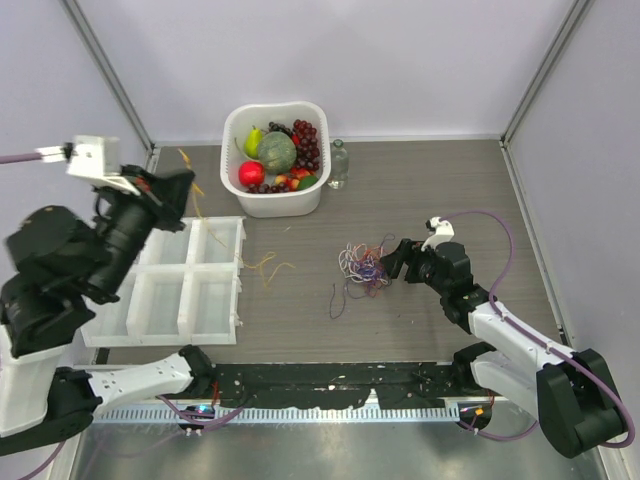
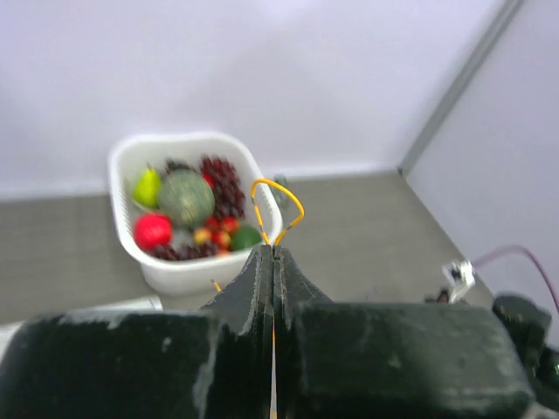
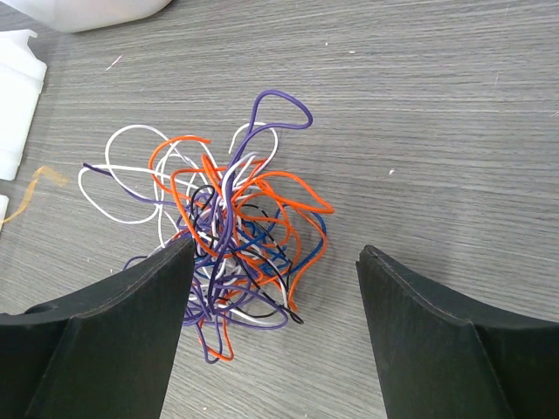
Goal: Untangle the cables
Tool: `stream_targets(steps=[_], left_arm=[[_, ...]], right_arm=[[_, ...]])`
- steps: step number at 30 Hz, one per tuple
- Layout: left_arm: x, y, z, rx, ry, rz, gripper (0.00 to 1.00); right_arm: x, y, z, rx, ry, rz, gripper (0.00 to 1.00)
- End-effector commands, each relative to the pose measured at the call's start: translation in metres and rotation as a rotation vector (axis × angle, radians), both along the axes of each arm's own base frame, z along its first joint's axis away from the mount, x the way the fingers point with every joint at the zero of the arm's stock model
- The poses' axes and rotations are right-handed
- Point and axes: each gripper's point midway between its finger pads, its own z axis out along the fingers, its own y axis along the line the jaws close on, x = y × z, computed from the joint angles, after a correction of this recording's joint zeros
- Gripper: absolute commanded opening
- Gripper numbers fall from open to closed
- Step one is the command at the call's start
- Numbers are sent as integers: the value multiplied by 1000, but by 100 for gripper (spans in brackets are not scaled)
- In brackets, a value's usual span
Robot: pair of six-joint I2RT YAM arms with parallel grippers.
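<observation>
The tangle of cables point(image 1: 363, 266), thin orange, purple, white, blue and black wires, lies on the grey table right of centre. My right gripper point(image 1: 394, 261) is low just right of it, open; in the right wrist view the gripper point(image 3: 275, 255) straddles the near edge of the tangle point(image 3: 229, 229), whose wires touch the left finger point(image 3: 131, 332). My left gripper point(image 1: 186, 184) is raised over the white tray, shut on a thin yellow-orange wire point(image 2: 278, 208) that loops out above the shut fingertips point(image 2: 273, 251). More yellow-orange strands point(image 1: 266, 266) lie beside the tray.
A white compartment tray point(image 1: 190, 285) sits at the left. A white basket point(image 1: 240, 195) of fruit stands at the back centre, with a small clear bottle point(image 1: 338, 163) on its right. A purple strand point(image 1: 336, 298) trails off the tangle's near left.
</observation>
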Motion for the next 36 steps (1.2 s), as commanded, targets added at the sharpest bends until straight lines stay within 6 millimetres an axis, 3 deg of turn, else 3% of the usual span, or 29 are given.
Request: stream_targets(steps=[1, 6, 10, 13, 15, 19, 27, 36], left_arm=[[7, 35, 47, 88, -133, 146, 0], [0, 54, 106, 53, -250, 191, 0], [-5, 66, 130, 69, -278, 216, 0], [-6, 79, 127, 101, -274, 270, 0], [1, 84, 115, 161, -258, 329, 0], [13, 83, 101, 272, -234, 393, 0], [31, 86, 100, 456, -213, 532, 0], [21, 115, 92, 527, -174, 657, 0]], right_arm=[[7, 4, 12, 25, -43, 7, 80], [7, 4, 11, 23, -44, 10, 80], [8, 6, 10, 22, -33, 15, 80], [8, 7, 10, 23, -36, 18, 80], [8, 6, 10, 23, -35, 17, 80], [8, 8, 9, 23, -30, 24, 80], [9, 9, 8, 21, -24, 27, 80], [9, 9, 7, 21, -19, 30, 80]])
